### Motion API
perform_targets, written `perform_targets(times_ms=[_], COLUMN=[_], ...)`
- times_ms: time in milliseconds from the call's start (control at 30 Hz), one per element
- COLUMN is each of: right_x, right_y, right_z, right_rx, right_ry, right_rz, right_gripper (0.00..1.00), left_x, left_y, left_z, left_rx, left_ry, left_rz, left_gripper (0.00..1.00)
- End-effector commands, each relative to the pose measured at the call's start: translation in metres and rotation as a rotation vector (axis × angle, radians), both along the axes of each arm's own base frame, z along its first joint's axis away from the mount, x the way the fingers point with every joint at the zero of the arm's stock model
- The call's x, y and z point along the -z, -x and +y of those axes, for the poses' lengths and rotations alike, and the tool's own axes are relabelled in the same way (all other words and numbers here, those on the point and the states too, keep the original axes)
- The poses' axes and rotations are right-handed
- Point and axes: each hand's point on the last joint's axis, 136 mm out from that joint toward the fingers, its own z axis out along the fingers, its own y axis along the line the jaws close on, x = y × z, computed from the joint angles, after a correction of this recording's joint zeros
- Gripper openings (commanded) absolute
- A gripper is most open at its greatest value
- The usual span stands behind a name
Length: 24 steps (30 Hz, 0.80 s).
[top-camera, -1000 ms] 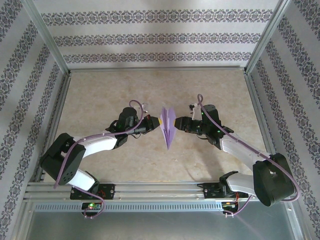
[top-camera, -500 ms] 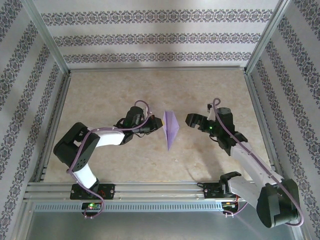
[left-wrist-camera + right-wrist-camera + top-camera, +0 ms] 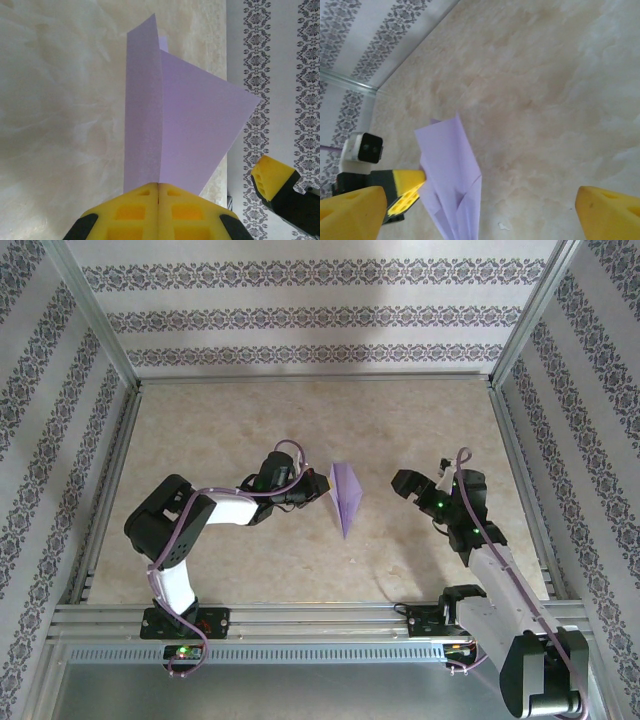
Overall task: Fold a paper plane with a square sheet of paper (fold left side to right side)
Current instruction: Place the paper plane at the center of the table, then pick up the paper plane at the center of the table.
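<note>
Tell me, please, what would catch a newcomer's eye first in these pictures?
The lavender paper plane stands out at the middle of the beige table, pinched at its left edge by the shut left gripper. The right gripper is open on the plane's other side, apart from it, its yellow fingertips spread wide.

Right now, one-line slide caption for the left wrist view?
Left gripper shut on the edge of the folded lavender plane, beige table behind.
</note>
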Motion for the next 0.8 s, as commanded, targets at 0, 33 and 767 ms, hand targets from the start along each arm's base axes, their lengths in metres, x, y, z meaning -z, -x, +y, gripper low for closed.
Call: perform_targets(times_ms=[0,33,767], right_x=[-0.003,-0.002,0.044], right_y=[0.005,0.006,0.017], right_z=[0.008,0.011,0.115], right_rx=[-0.054,-0.069,-0.447], right_ry=[-0.017,-0.014,0.280], right_rz=[-0.004,0.005,0.287], right_gripper=[0.93,0.92,0.61], left_x=[-0.010,-0.009,0.000], left_y=[-0.003,-0.003,-0.003], left_z=[-0.008,-0.008,-0.008], left_rx=[-0.013,-0.015,-0.036], left_ry=[0.045,0.042,0.049], left_rz=[-0.019,-0.015,0.020], left_gripper=[0.00,0.00,0.00])
